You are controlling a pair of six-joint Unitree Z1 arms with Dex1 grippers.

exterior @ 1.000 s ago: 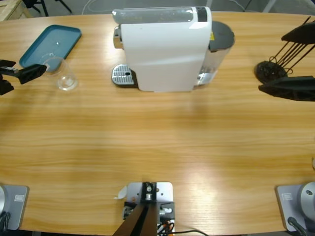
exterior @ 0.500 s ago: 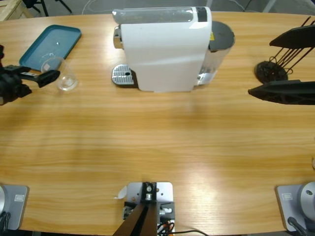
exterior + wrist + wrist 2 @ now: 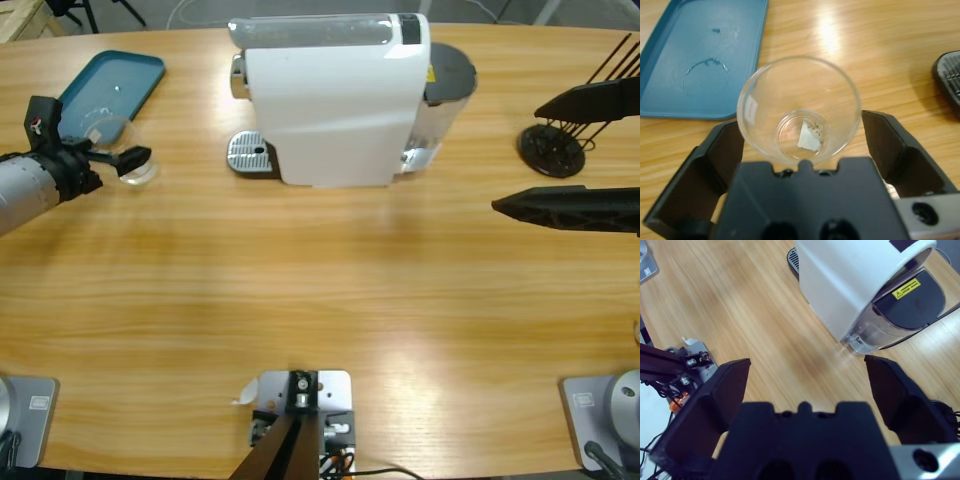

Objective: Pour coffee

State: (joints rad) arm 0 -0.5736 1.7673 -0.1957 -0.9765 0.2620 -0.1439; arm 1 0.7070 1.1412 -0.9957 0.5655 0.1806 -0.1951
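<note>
- A clear glass cup (image 3: 799,111) is seen in the left wrist view between the two black jaws of the left gripper (image 3: 799,145); the jaws are spread wide, and a gap is left on each side of the cup, so nothing is clamped.
- In the high view the cup (image 3: 128,160) is placed at the left of the frame, upright on the wooden table (image 3: 320,300), just below and right of the teal tray (image 3: 105,88).
- A small white scrap is visible at the bottom of the cup.
- The white coffee machine (image 3: 335,95) is set at the upper middle, with its round metal drip grate (image 3: 250,153) at its lower left, well apart from the cup.
- The right gripper (image 3: 520,150) is held at the right edge of the frame, jaws parted and nothing between them, beside a black wire stand (image 3: 552,145).
- A broad bare stretch of table is left across the middle and lower frame.
</note>
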